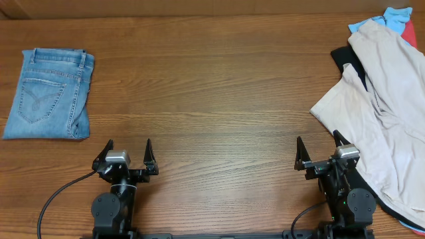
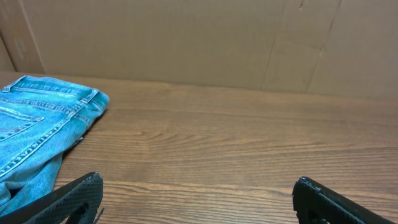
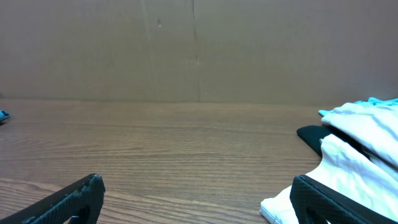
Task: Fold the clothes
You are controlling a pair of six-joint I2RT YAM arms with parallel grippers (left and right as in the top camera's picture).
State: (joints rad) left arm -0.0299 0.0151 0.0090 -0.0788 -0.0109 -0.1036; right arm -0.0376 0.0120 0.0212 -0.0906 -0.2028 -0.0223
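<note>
1. Wooden table (image 1: 219,86): a broad bare middle, with cloth at both ends.
2. Right end: a pale beige garment (image 1: 385,113) sprawls loose over a black garment (image 1: 345,58). Bright-blue garment (image 1: 392,16) and red garment (image 1: 413,30) peek out at the far corner. None of these belongs to the task.
3. Left end: the jeans (image 1: 50,93) lie flat as a compact, near-square packet. The waistband runs along the far edge and a back pocket faces up. No clear long axis is left. They look already folded, so the task seems near done.
4. Left gripper (image 1: 128,147): sits at the near edge with fingers spread wide and nothing between them. The jeans lie ahead and to its left, well apart. The left wrist view shows them off the left finger's side (image 2: 43,130).
5. Right gripper (image 1: 317,143): fingers likewise spread and empty, just beside the beige hem and far across the table from the jeans.
6. Judgement: the left arm is clearly nearer. Any tidying reach would go forward and leftward.
</note>
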